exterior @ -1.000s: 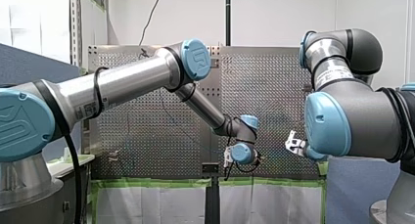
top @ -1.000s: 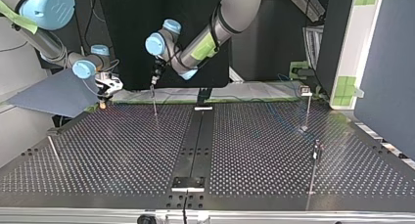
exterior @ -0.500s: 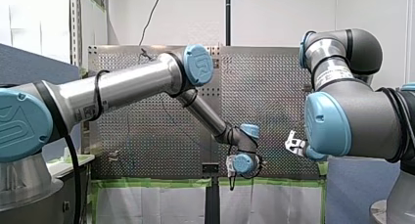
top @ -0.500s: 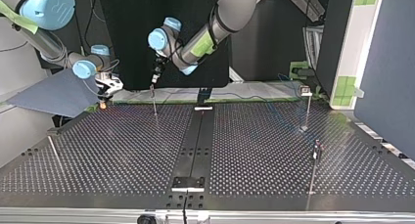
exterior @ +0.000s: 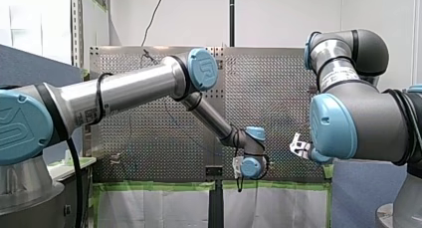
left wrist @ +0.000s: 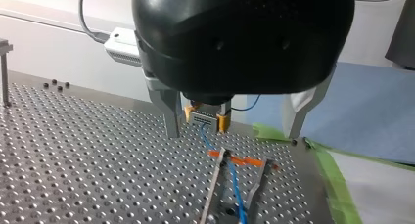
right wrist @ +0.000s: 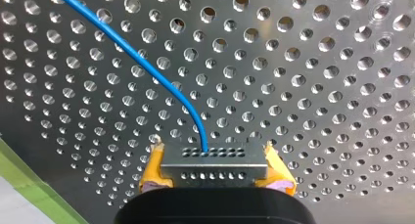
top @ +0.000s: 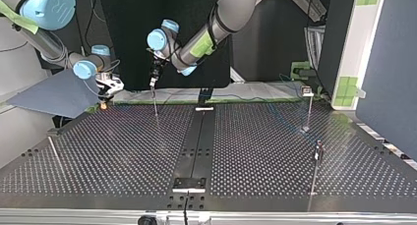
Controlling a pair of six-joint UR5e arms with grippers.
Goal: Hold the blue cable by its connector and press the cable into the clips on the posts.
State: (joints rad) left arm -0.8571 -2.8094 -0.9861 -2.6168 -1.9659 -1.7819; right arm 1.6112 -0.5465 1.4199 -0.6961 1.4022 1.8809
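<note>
— Which step?
— Pressing-in, I'd say. My right gripper (right wrist: 214,175) pinches the connector (right wrist: 214,158), blue cable (right wrist: 147,67) running ahead of it. My left gripper (left wrist: 233,135) hangs spread over the orange clip (left wrist: 244,161).
— Next?
— Bring the left gripper down squarely onto the cable at that clip.

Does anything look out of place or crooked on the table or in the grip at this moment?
One thing: the thin rod at the top view's left slants, while the other posts stand upright; whether it leans or lies flat I cannot tell. The connector sits square between my right gripper's yellow pads.
</note>
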